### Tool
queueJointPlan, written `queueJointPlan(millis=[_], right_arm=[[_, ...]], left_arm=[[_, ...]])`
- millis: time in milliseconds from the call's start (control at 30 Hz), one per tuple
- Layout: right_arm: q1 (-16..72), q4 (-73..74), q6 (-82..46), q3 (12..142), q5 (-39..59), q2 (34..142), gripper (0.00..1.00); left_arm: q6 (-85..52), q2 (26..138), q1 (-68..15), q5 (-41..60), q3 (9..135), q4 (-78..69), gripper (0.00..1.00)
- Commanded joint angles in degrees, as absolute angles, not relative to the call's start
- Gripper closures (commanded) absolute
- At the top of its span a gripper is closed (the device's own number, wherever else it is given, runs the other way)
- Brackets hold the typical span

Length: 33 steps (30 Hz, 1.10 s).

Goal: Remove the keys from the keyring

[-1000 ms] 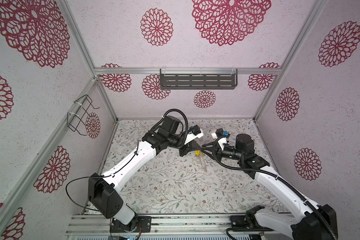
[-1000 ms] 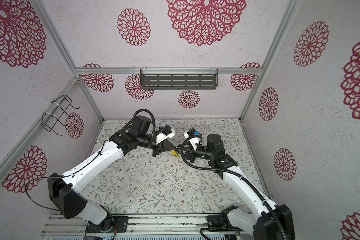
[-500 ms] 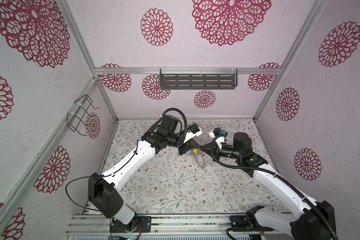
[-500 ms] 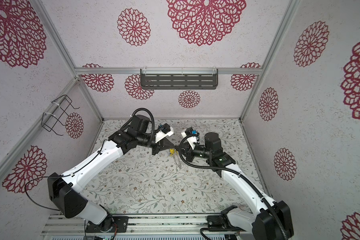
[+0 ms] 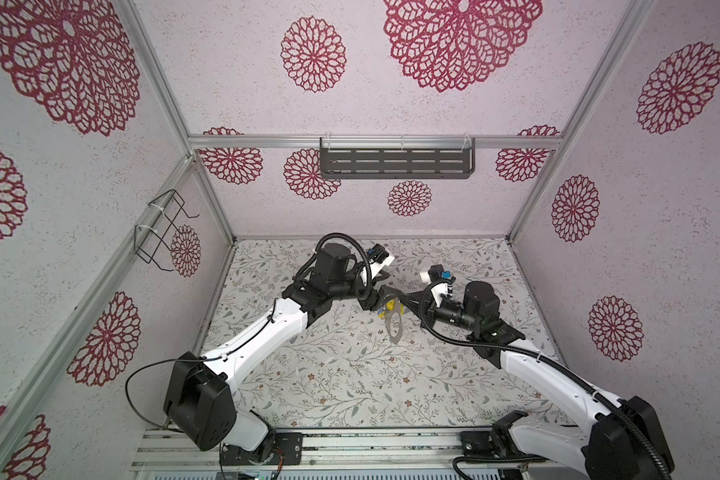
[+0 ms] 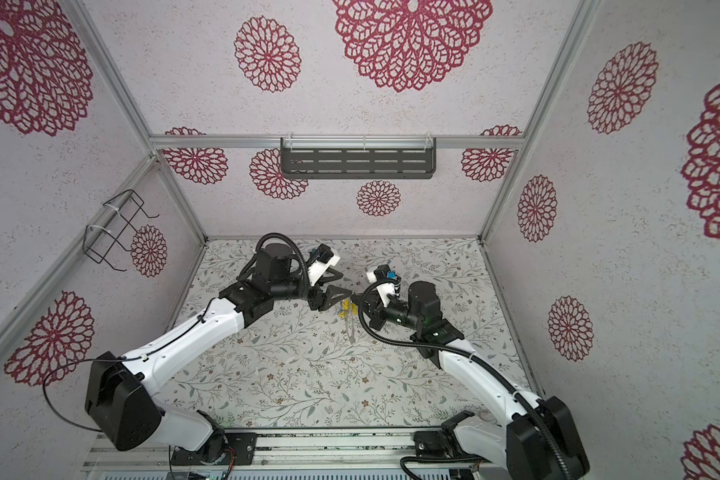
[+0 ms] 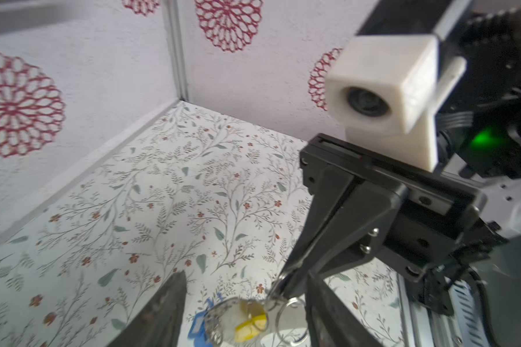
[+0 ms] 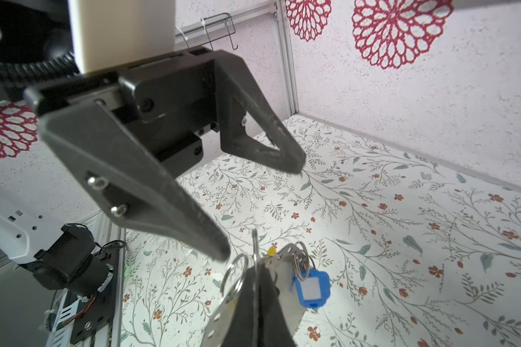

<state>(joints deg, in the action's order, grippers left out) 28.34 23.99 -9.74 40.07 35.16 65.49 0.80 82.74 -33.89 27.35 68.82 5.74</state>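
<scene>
The flat grey metal keyring plate [image 5: 395,328] hangs with its long axis downward above the middle of the floral-patterned table [image 5: 329,374]. My right gripper [image 8: 254,270] is clamped tight on its rim. Blue and yellow plastic key tags [image 8: 312,288] dangle beside the grip. My left gripper [image 8: 257,210] is spread wide just beside them and holds nothing.

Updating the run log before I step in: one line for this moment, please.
left hand: open, near keyring | right hand: shut on keyring | keys: blue and yellow tags on keyring

Right hand [image 6: 357,300] pinching keyring [image 6: 351,329], left hand [image 6: 346,285] spread beside, yellow keys [image 6: 347,311] dangling
</scene>
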Motion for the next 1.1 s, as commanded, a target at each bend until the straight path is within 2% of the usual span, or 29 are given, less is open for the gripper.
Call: queueJointPlan(millis=[0, 67, 167, 300, 433, 533, 767, 1067], right_arm=[[28.57, 35.57, -12.72, 40.1, 33.12, 63.82, 1.0], [28.56, 38.16, -13.89, 39.42, 32.45, 64.24, 1.0], [28.64, 45.11, -17.24, 37.84, 31.37, 65.28, 1.0], [28.66, 58.32, -24.03, 35.46, 30.56, 67.2, 1.0], [28.65, 63.42, -27.36, 35.8, 31.08, 68.93, 1.0], [28.62, 64.58, -28.27, 36.46, 31.9, 69.61, 1.0], [28.57, 64.64, -28.74, 37.25, 32.77, 70.06, 1.0], [28.58, 65.53, -30.6, 38.91, 35.21, 71.44, 1.0]], left_arm=[[-11.76, 78.17, -32.07, 14.91, 66.99, -8.32, 0.31], [-18.65, 77.74, -30.79, 11.76, 68.81, -5.06, 0.31], [-24.91, 79.3, -28.05, 16.37, 71.95, -0.15, 0.36], [-32.04, 81.16, -27.86, 27.4, 65.05, -15.43, 0.37], [-37.86, 84.98, -28.04, 34.55, 65.26, -21.24, 0.5], [-40.28, 87.21, -28.3, 38.65, 65.99, -23.52, 0.55], [-43.39, 89.01, -28.64, 44.2, 66.54, -26.34, 0.57], [-44.82, 90.16, -30.37, 46.73, 66.56, -28.5, 0.55]])
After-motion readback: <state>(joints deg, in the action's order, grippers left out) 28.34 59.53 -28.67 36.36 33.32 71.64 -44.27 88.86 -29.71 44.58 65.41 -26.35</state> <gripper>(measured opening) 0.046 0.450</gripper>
